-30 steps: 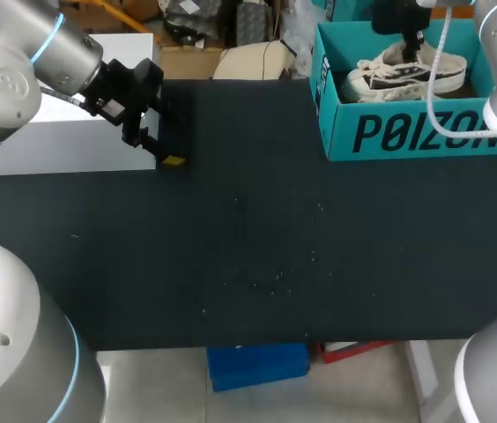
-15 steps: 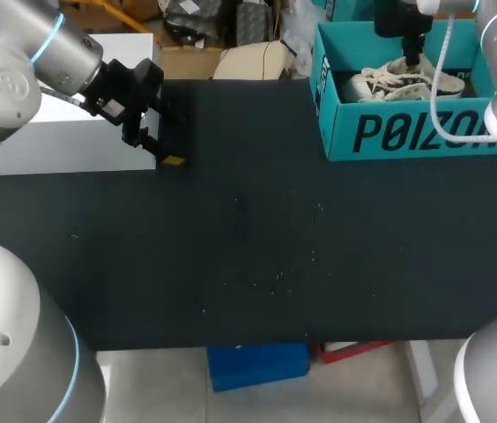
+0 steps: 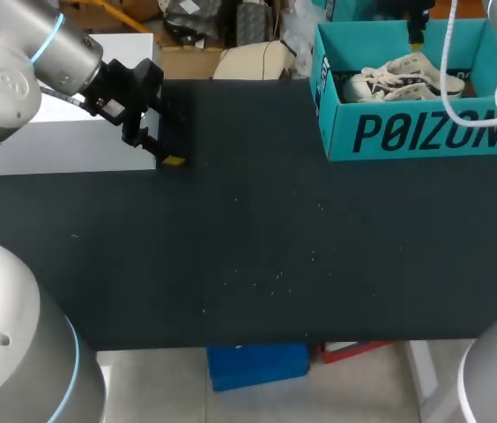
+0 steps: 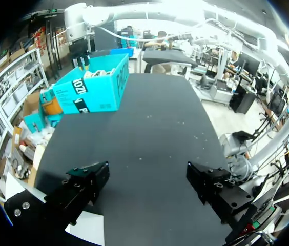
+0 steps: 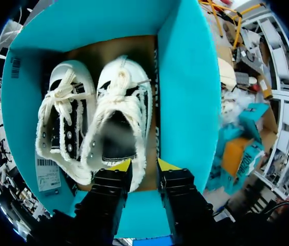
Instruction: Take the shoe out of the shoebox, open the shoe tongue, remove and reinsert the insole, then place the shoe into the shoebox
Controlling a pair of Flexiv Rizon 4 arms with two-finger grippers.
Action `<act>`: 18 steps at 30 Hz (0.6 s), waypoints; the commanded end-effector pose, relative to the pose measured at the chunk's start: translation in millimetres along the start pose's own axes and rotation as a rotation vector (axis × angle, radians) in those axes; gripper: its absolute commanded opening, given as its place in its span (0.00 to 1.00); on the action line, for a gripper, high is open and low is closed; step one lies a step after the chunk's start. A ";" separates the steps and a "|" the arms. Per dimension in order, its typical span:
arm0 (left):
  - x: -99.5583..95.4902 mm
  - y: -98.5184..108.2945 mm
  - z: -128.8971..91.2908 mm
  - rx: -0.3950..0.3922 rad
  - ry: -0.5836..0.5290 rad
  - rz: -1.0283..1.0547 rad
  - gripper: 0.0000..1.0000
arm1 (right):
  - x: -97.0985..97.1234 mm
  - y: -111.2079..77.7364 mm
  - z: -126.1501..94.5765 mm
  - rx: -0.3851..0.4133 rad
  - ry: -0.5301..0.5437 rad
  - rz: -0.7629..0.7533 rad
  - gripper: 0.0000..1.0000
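A teal shoebox (image 3: 407, 132) stands at the table's far right corner, with two white-and-black sneakers (image 3: 407, 77) lying side by side in it. In the right wrist view the right gripper (image 5: 143, 166) hangs just above the heel of one sneaker (image 5: 119, 123), next to the box wall (image 5: 190, 92). Its yellow tips stand a little apart and hold nothing. The second sneaker (image 5: 65, 123) lies beside the first. In the head view the right gripper (image 3: 417, 26) is above the box's back edge. The left gripper (image 3: 165, 152) hovers at the far left, wide open and empty (image 4: 149, 187), with the shoebox (image 4: 90, 89) far ahead of it.
A white block (image 3: 72, 141) sits at the table's far left, beside and under the left arm. The black tabletop (image 3: 257, 247) stretches between the left gripper and the shoebox.
The right gripper lowered the raised sneaker into the box, let go of it and rose above the box. The left arm has not moved.
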State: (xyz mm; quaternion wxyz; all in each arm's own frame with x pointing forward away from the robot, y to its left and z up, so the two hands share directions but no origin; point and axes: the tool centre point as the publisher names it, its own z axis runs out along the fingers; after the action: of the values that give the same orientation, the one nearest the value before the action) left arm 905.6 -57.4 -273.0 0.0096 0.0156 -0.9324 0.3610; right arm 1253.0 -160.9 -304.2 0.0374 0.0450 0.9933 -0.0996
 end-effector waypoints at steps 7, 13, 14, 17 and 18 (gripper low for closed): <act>0.5 0.2 1.5 -0.002 -0.003 0.000 1.00 | 107.7 13.0 -99.4 0.026 -0.114 0.069 0.28; 0.5 0.2 1.5 -0.002 -0.003 0.000 1.00 | 171.8 37.8 -124.6 0.012 -0.137 0.142 0.29; 0.5 0.2 1.5 -0.002 -0.003 0.000 1.00 | 182.7 41.1 -126.9 0.007 -0.139 0.160 0.29; 0.5 0.2 1.5 -0.002 -0.003 0.000 1.00 | 213.1 51.6 -134.6 0.001 -0.145 0.196 0.30; 0.5 0.2 1.5 -0.002 -0.003 0.000 1.00 | 222.3 55.5 -137.7 -0.001 -0.146 0.208 0.30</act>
State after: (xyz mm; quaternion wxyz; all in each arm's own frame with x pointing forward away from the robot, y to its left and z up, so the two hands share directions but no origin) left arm 905.5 -57.5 -273.0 0.0096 0.0156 -0.9324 0.3610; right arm 1151.5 -93.5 -217.0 -0.0257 0.1498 0.9848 -0.0836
